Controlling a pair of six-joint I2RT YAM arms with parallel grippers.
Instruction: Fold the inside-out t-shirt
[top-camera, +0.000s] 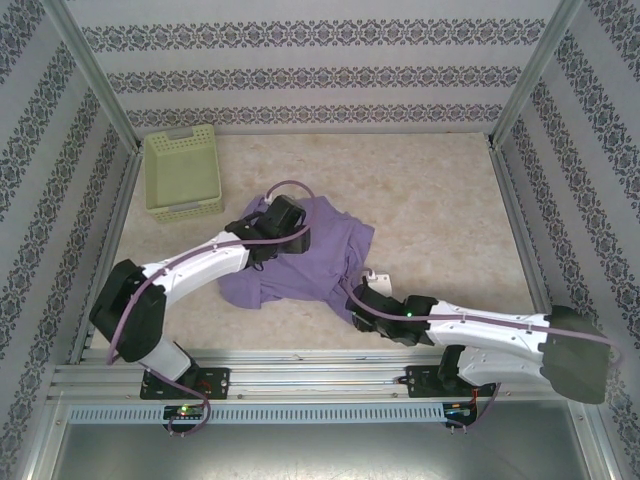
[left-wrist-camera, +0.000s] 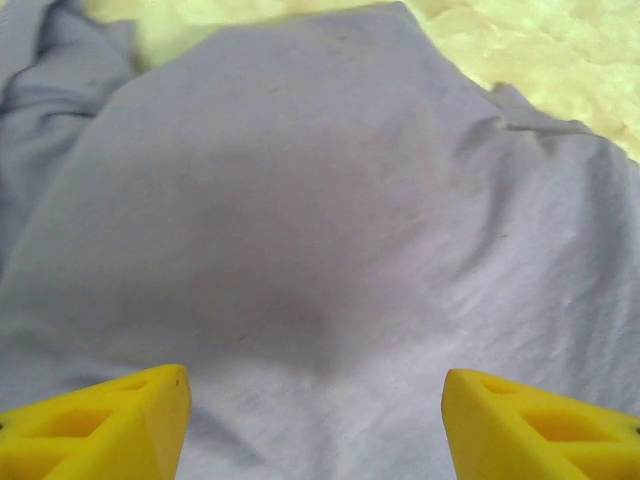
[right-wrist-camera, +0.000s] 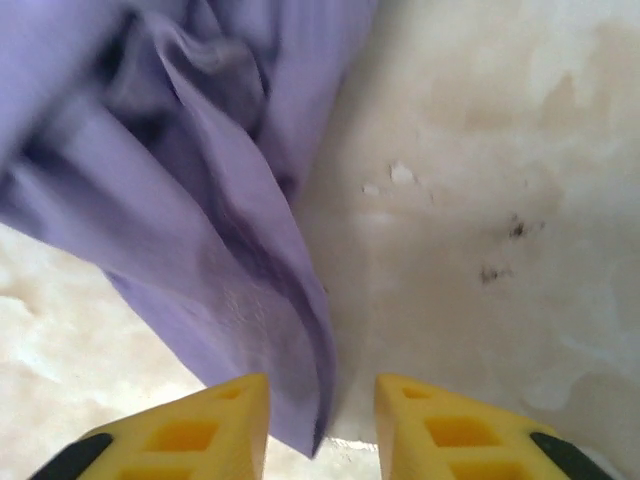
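The inside-out t-shirt (top-camera: 335, 245) lies crumpled in a lavender heap in the middle of the table. My left gripper (top-camera: 288, 232) hovers over its upper left part. In the left wrist view this gripper (left-wrist-camera: 315, 425) stands open, its yellow fingers wide apart just above smooth purple cloth (left-wrist-camera: 320, 200). My right gripper (top-camera: 357, 300) is at the shirt's near right corner. Seen from the right wrist, it (right-wrist-camera: 322, 430) is open with a narrow gap, and a hanging edge of the shirt (right-wrist-camera: 230, 280) drops between the fingers, against the left one.
A pale green basket (top-camera: 182, 172) stands at the back left, apart from the shirt. Patterned walls and metal posts close in the table on three sides. Bare table (top-camera: 440, 200) stretches to the right and behind the shirt.
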